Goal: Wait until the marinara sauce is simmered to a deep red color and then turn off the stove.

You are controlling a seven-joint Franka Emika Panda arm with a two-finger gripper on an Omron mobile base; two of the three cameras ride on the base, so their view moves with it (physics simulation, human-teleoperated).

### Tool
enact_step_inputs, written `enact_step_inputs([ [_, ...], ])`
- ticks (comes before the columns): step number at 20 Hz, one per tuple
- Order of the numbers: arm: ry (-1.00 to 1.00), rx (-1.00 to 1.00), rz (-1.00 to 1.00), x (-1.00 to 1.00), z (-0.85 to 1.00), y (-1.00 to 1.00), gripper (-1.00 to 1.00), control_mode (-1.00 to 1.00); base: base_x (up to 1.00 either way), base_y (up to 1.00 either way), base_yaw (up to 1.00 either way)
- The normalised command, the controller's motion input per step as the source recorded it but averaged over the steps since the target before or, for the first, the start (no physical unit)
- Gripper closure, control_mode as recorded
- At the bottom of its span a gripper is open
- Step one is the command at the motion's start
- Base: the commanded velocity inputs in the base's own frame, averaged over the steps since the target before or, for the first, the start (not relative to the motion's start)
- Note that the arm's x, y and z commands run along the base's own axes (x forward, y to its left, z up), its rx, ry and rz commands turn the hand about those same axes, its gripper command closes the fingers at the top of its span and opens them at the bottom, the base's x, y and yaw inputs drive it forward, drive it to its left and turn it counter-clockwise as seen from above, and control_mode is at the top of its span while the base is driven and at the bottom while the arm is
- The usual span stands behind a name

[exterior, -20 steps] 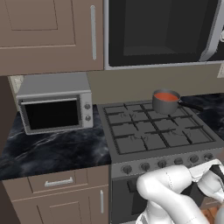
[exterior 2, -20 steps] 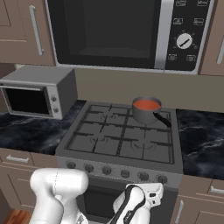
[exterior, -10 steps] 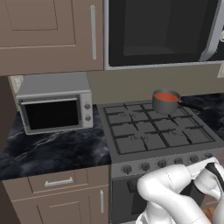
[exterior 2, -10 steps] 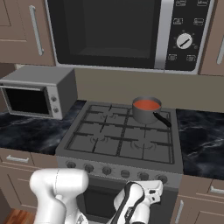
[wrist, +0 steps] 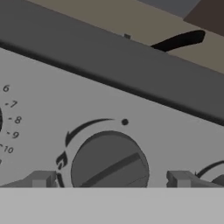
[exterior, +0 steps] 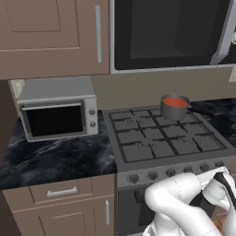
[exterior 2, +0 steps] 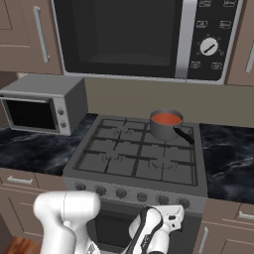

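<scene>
The sauce [exterior: 174,101] (orange-red, in a grey pan [exterior 2: 165,126]) sits on the far right burner of the stove [exterior: 156,143], below the microwave [exterior 2: 134,37]. Left on the counter [exterior: 55,159] stands a toaster oven [exterior: 57,113]. The gripper [wrist: 111,178], fingertips [wrist: 41,178] spread wide apart, flanks a front knob [wrist: 109,164] up close.

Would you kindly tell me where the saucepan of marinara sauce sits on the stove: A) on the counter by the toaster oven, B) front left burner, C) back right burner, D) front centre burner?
C: the saucepan sits at the stove's back right, handle pointing right.
</scene>
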Motion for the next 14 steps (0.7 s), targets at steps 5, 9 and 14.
enact_step_inputs([
  [5, 0.00, 0.00, 0.00, 0.00, -0.05, 0.00, -1.00, -1.00, 0.00, 0.00, 0.00],
  [9, 0.00, 0.00, 0.00, 0.06, 0.00, 0.00, -1.00, -1.00, 0.00, 0.00, 0.00],
  [14, 0.00, 0.00, 0.00, 0.12, 0.00, 0.00, -1.00, -1.00, 0.00, 0.00, 0.00],
])
